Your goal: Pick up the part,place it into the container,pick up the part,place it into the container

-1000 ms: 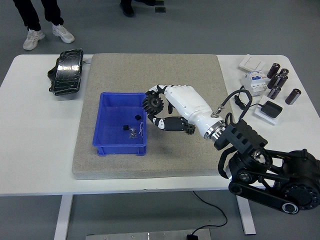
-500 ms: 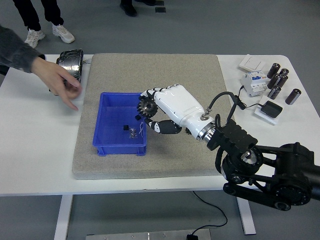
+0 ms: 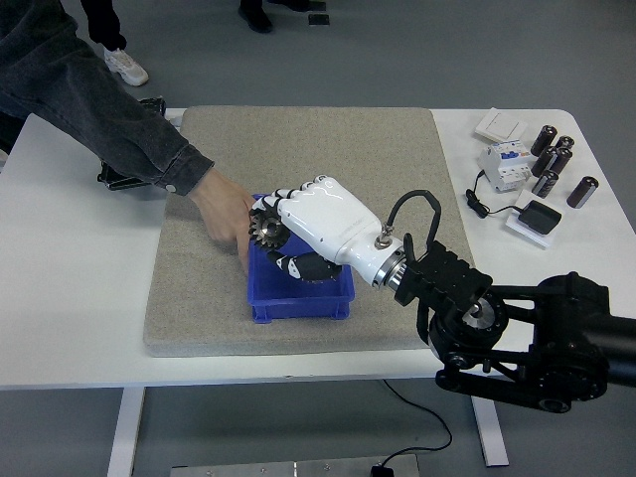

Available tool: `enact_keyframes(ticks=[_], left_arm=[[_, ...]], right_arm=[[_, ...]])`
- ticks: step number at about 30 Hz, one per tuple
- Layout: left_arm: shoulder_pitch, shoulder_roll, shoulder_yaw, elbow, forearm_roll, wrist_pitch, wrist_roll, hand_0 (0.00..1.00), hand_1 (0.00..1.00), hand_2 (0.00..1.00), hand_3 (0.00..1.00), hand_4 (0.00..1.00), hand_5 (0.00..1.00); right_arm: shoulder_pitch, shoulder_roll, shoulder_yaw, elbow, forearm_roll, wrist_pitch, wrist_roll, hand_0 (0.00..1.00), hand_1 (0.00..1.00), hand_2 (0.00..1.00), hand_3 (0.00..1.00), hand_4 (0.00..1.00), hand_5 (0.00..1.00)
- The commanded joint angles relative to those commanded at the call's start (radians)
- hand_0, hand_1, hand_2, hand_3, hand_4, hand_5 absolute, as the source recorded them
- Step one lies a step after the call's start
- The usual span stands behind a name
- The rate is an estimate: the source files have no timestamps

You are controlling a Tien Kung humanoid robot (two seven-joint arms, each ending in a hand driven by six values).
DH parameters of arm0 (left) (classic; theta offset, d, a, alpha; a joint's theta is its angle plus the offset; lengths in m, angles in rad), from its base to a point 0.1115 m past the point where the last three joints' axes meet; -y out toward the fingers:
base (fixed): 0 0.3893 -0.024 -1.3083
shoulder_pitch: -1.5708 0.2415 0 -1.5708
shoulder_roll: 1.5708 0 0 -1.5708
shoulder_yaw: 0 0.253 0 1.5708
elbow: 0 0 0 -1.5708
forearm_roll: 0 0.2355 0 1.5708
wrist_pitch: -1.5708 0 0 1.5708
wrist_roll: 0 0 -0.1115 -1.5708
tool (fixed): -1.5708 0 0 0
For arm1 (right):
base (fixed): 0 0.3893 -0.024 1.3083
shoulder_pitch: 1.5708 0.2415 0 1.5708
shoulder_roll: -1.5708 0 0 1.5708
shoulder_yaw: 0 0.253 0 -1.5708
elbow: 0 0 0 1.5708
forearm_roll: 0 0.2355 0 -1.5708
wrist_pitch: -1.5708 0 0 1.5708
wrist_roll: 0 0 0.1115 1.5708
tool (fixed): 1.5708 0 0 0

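Observation:
My right hand point(image 3: 270, 237), white with black finger joints, is shut on a black gear point(image 3: 265, 229) and hangs over the blue container point(image 3: 298, 308). The hand covers most of the container's inside, so its contents are hidden. A person's hand point(image 3: 227, 207), on a dark-sleeved arm reaching in from the upper left, rests against the container's left edge, right beside the gear. My left arm does not show in the picture.
The container sits on a grey mat point(image 3: 378, 139). A black bag point(image 3: 119, 177) at the back left is mostly hidden by the sleeve. At the right lie several black cylinders point(image 3: 553, 157), a white breaker point(image 3: 503, 161), a cable point(image 3: 479, 199) and a black box point(image 3: 542, 215).
The person's arm has come in from the left and its hand now touches the container, which has shifted right. My right hand has carried the gear left, over the container.

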Motion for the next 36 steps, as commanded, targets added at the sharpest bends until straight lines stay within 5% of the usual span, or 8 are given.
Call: enact_keyframes(ticks=[14,15,20,21,26,27,36], left_arm=[[-0.006,-0.001,0.001,0.001,0.0,-0.001,-0.001,0.691,0.682,0.679,0.704,0.716,0.322],[-0.006,-0.001,0.0,0.001,0.0,-0.001,-0.001,0.691,0.682,0.678,0.704,0.717,0.323],[-0.006,-0.002,0.0,0.001,-0.001,0.0,-0.002,0.691,0.682,0.678,0.704,0.717,0.323],[-0.006,-0.002,0.0,0.001,0.0,0.0,-0.002,0.691,0.683,0.678,0.705,0.717,0.325],[-0.006,-0.002,-0.001,0.002,-0.001,0.0,-0.003,0.691,0.683,0.678,0.705,0.717,0.325],[-0.007,-0.002,-0.001,0.002,0.0,-0.001,-0.003,0.691,0.682,0.679,0.705,0.718,0.329],[-0.009,-0.001,-0.003,0.003,0.003,-0.003,-0.004,0.691,0.682,0.679,0.698,0.719,0.332]], right_arm=[[0.011,0.004,-0.011,-0.094,0.07,0.01,0.016,0.195,0.31,0.517,0.666,0.312,0.002],[0.01,0.005,-0.009,-0.098,0.08,0.018,0.021,0.354,0.579,0.66,0.688,0.517,0.085],[0.008,0.007,0.003,-0.107,0.113,0.041,0.044,0.354,0.579,0.66,0.688,0.517,0.085],[0.008,0.007,0.005,-0.107,0.115,0.043,0.047,0.643,0.722,0.743,0.725,0.711,0.19],[0.01,0.005,0.012,-0.107,0.12,0.052,0.055,0.643,0.722,0.743,0.725,0.711,0.19],[0.01,0.005,0.013,-0.107,0.12,0.052,0.056,0.756,0.784,0.772,0.782,0.859,0.317],[0.007,0.005,0.009,-0.116,0.111,0.07,0.06,0.763,0.786,0.772,0.784,0.902,0.337]])
